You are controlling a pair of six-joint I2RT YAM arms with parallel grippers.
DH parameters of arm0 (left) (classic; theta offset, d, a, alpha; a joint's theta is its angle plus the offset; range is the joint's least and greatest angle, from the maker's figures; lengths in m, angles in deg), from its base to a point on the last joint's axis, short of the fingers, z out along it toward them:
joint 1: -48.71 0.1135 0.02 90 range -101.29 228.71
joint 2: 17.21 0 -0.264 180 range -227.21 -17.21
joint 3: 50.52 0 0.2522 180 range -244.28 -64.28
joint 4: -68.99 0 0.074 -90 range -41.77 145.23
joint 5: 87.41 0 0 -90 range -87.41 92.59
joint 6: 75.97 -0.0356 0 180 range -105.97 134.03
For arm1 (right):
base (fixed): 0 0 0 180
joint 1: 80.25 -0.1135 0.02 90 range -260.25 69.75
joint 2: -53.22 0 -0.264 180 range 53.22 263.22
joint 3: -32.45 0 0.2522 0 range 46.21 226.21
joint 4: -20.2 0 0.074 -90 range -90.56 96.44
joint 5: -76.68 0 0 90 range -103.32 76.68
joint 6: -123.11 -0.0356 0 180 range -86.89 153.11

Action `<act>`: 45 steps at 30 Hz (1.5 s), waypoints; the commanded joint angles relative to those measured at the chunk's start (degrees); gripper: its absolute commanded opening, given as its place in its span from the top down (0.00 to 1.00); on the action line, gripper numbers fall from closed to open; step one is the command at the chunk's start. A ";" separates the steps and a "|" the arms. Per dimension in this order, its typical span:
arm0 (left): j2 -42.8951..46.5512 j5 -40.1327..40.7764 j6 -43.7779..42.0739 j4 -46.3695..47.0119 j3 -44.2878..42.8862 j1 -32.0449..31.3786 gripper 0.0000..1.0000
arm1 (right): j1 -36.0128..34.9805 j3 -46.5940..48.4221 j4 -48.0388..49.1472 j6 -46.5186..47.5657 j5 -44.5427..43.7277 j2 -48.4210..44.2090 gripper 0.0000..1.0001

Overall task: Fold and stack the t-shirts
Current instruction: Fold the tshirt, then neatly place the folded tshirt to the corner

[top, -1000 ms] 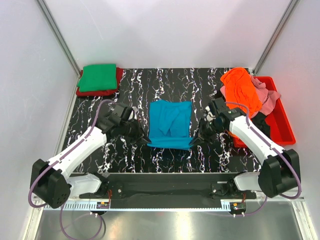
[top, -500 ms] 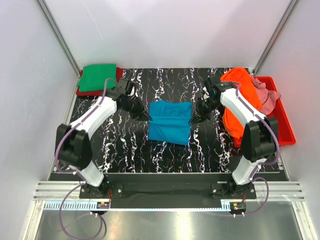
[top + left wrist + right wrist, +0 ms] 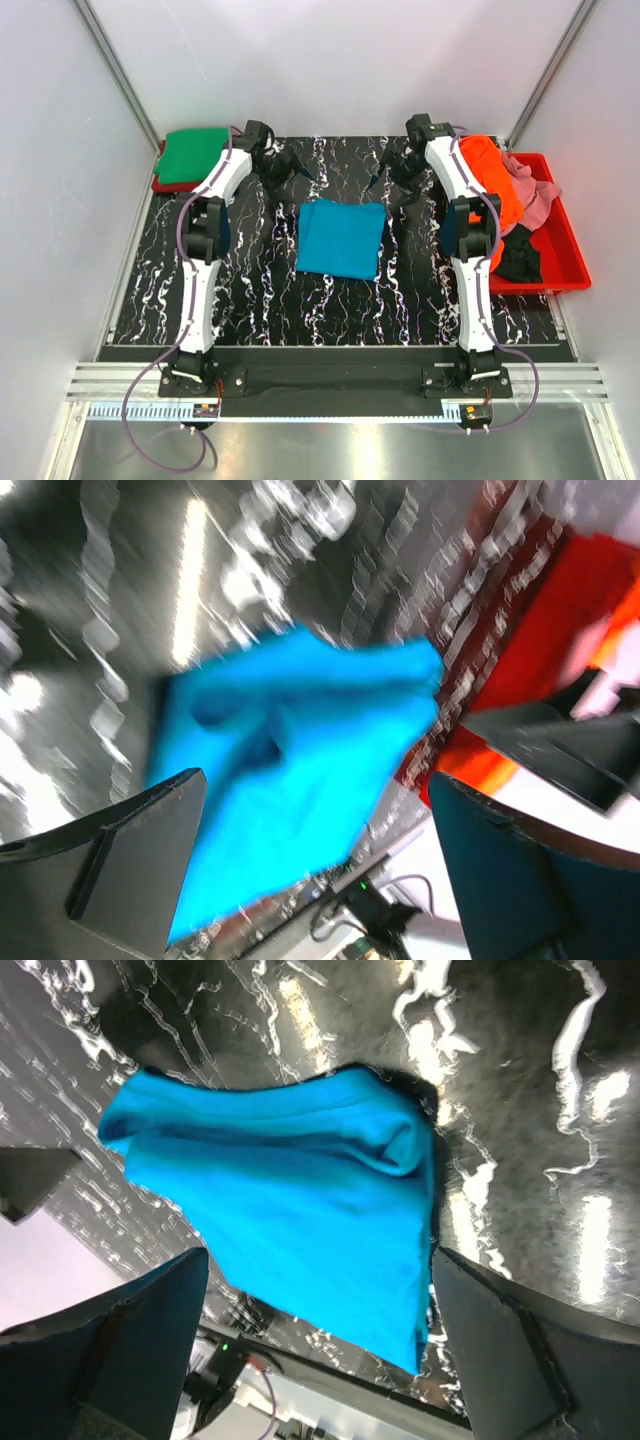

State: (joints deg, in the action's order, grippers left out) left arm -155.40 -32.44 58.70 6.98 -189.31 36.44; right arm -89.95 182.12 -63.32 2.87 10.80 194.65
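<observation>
A teal t-shirt (image 3: pixel 340 238) lies folded in a flat rectangle in the middle of the marbled table, with nothing touching it. My left gripper (image 3: pixel 293 170) hangs open above the table beyond the shirt's far left corner. My right gripper (image 3: pixel 386 176) hangs open beyond its far right corner. Both wrist views look down on the teal t-shirt (image 3: pixel 290 770) (image 3: pixel 290 1210) between wide-apart fingers (image 3: pixel 110 870) (image 3: pixel 510 1350), which hold nothing. A folded green t-shirt (image 3: pixel 195 155) rests on a red one (image 3: pixel 165 183) at the back left.
A red plastic bin (image 3: pixel 565 255) at the right edge holds an orange shirt (image 3: pixel 490 180), a pink one (image 3: pixel 532 195) and a black one (image 3: pixel 518 262). Both arms stretch straight up the table from their bases. White walls close the back and sides.
Both grippers let go of the teal shirt's edges, opened wide and drew back toward the far side of the table. The shirt now lies folded over, smaller and flat.
</observation>
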 commanded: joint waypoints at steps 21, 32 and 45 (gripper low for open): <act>12.61 8.48 -21.29 22.41 26.34 -2.32 0.02 | -0.33 -54.87 7.71 4.75 -2.15 -42.09 0.00; 8.73 6.37 -21.47 23.90 27.30 -5.48 0.08 | -0.24 -67.89 8.67 4.49 -3.03 -49.84 0.00; 6.00 5.75 -19.26 20.94 23.18 -8.47 0.96 | -0.33 -70.00 8.23 5.10 -2.76 -53.36 0.00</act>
State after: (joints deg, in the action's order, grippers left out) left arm -147.99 -26.36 39.72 29.93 -163.01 27.72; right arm -89.99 112.49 -55.45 7.20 7.33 144.20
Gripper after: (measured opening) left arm 0.135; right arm 0.994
